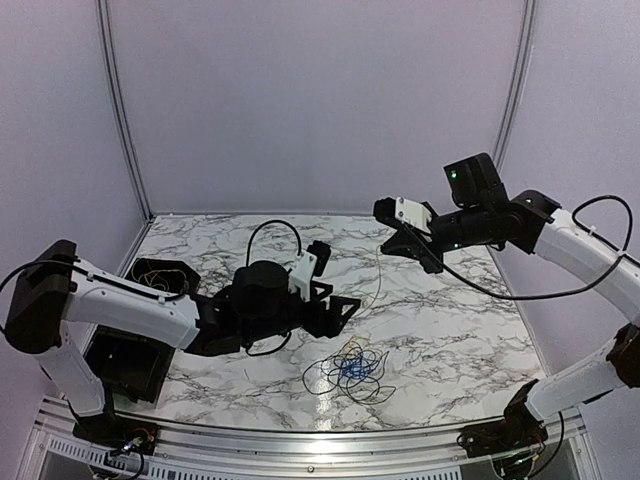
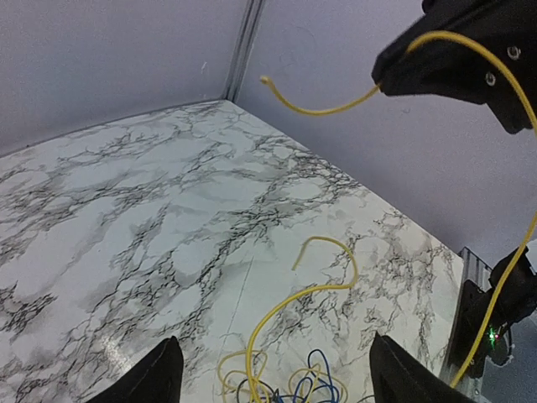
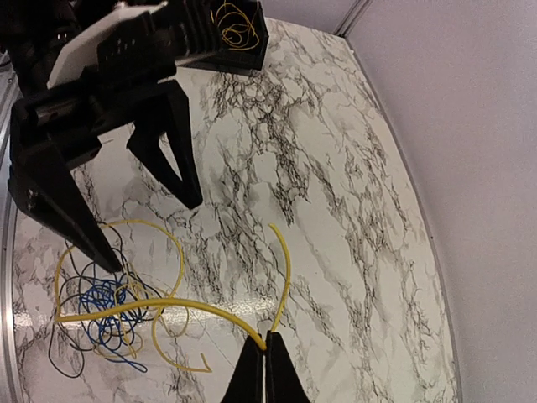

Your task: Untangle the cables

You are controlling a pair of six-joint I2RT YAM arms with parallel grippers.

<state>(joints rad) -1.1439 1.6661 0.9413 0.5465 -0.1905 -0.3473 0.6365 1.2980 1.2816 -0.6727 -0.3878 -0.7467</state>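
The right pincer (image 3: 264,351) pinches the yellow cable (image 3: 168,300), held high at the far right; the left pincer (image 2: 273,340) hangs spread by the nearer blue-and-black tangle (image 3: 96,306).

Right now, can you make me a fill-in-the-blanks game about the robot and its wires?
The right gripper is shut on the yellow cable; the left gripper stands ____.
The tangle on the table mixes yellow, black and ____ cables.
The coil inside the black bin is coloured ____.
Missing words: open, blue, yellow.
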